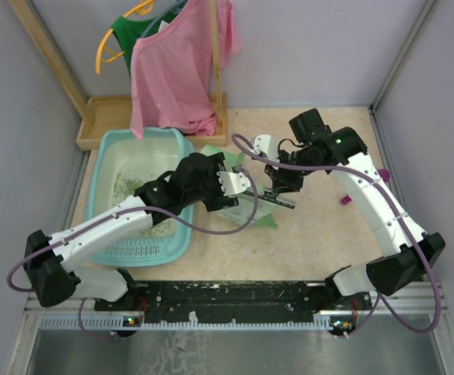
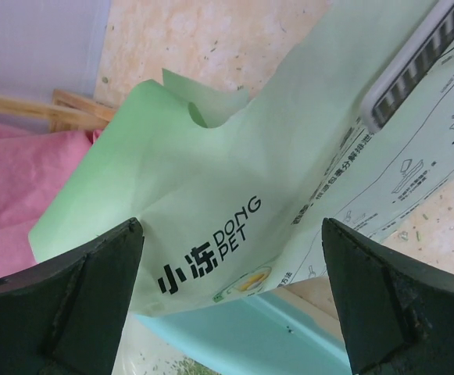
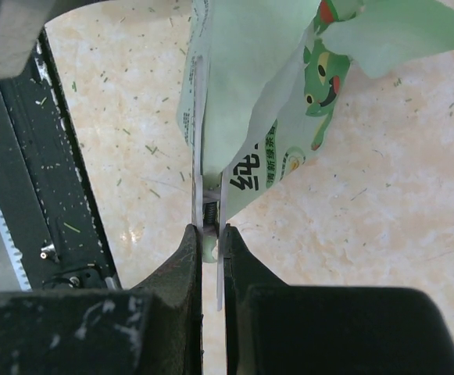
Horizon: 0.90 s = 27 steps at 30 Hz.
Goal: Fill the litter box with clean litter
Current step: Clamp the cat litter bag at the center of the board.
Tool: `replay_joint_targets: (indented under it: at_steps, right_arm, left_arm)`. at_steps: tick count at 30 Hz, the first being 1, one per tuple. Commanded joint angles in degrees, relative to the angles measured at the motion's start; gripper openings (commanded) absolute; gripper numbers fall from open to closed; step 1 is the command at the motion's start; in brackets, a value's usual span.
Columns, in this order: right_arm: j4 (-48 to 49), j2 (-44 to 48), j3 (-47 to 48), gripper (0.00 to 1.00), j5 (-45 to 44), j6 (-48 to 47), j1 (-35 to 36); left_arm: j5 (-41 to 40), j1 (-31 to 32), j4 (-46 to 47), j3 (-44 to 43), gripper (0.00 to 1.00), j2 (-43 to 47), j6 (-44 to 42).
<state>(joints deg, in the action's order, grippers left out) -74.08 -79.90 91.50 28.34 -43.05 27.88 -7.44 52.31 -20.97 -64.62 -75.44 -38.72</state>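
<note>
Litter box (image 1: 105, 160): left side of the bench (image 1: 320, 242), long side along the left edge, grille strip at the near end.
Clean litter (image 1: 127, 187): a thin olive-green patch on the whitish base, toward the far half of the box. Most of the base is bare. In the left wrist view a few granules (image 2: 186, 367) show at the bottom edge.

Left gripper (image 1: 238, 183): the arm lies across the box's right half and the gripper hangs just past the right rim. Jaws spread wide, gripping nothing. The wrist view (image 2: 232, 226) shows the bag (image 2: 234, 156) beyond the two fingertips. I cannot tell whether it touches them.

Right gripper (image 1: 277, 193): mid-bench, pinched tight on a thin strip-like object with a black ribbed face, at the bag.

Bag (image 1: 250, 209): pale green, printed, between the two grippers and just beside the box's right rim.

Loose grains are scattered over the bench around the bag.
Magenta piece (image 1: 344, 201): right side of the bench, beside the right arm, too small to identify.
Wooden tray (image 1: 101, 117): far left corner. A pink garment (image 1: 176, 70) hangs over it.
</note>
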Motion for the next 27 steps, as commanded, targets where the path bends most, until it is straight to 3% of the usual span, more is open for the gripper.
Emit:
replay_joint_targets:
  at_steps: [1, 20, 27]
  right_arm:
    - [4.06, -0.15, 0.67, 0.00, 1.58, 0.72, 0.69]
    - [4.59, -5.76, 7.47, 0.00, -1.83, 2.18, 1.96]
    - [3.29, -6.23, 7.91, 0.00, 1.36, 3.31, 1.95]
  left_arm:
    - [3.03, 0.28, 2.32, -0.12, 1.00, 0.72, -0.45]
    - [2.66, 0.26, 2.88, -0.36, 1.00, 1.21, -0.84]
    - [2.44, 0.25, 3.74, -0.67, 1.00, 1.02, -0.97]
